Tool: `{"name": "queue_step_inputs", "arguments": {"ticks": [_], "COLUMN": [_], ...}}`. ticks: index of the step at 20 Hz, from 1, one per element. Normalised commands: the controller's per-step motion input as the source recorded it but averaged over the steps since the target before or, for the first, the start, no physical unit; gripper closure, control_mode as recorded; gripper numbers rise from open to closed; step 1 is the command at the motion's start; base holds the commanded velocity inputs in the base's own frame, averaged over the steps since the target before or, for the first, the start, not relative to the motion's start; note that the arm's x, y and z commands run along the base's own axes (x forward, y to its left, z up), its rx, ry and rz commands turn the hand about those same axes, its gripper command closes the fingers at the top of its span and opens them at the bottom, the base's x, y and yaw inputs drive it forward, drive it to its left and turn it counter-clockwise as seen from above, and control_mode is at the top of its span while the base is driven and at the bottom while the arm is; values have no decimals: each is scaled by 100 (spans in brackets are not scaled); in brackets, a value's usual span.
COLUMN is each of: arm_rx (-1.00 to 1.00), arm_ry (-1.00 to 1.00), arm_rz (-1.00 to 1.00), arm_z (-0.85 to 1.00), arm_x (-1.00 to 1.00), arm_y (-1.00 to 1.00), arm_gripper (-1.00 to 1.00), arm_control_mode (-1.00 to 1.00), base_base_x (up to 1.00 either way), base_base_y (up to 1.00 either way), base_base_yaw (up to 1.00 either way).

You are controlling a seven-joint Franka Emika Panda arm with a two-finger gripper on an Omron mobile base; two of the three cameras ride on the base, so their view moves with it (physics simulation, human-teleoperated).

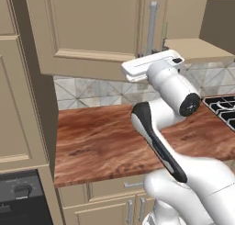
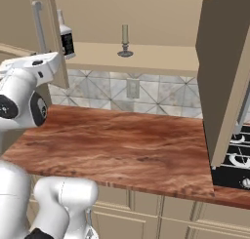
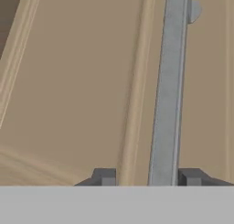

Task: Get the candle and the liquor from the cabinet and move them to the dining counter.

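Both cabinet [image 2: 146, 57] doors open; countertop [image 2: 122, 145] below

A reddish-brown wood-grain countertop [image 2: 122, 145] runs below a grey patterned tile backsplash [image 2: 146, 94] with a pale wall outlet [image 2: 132, 89]. A black stove [image 2: 234, 160] sits at its right end, beige drawers [image 1: 110, 192] beneath.

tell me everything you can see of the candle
The candle is a thin, pale olive-grey taper standing upright in a small dark metal holder with a round base. It sits on the tan shelf of the open cabinet, toward the back and well right of the liquor. Only the shelf touches it.
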Motion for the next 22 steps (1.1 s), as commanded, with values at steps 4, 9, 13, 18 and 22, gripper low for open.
{"name": "queue_step_inputs", "arguments": {"ticks": [4, 9, 13, 18, 22], "arm_rx": [-1, -1, 0, 7, 18], "arm_ry": [1, -2, -7, 0, 3], "arm_rz": [3, 3, 1, 5, 9], "arm_z": [0, -1, 0, 5, 25], "arm_x": [-100, -100, -85, -65, -64], "arm_y": [78, 66, 15, -14, -37], "arm_gripper": [100, -100, -100, -100, -100], "arm_control_mode": [-100, -100, -100, -100, -100], "base_base_x": [0, 0, 0, 0, 0], "base_base_y": [0, 0, 0, 0, 0], "base_base_yaw": [0, 0, 0, 0, 0]}}
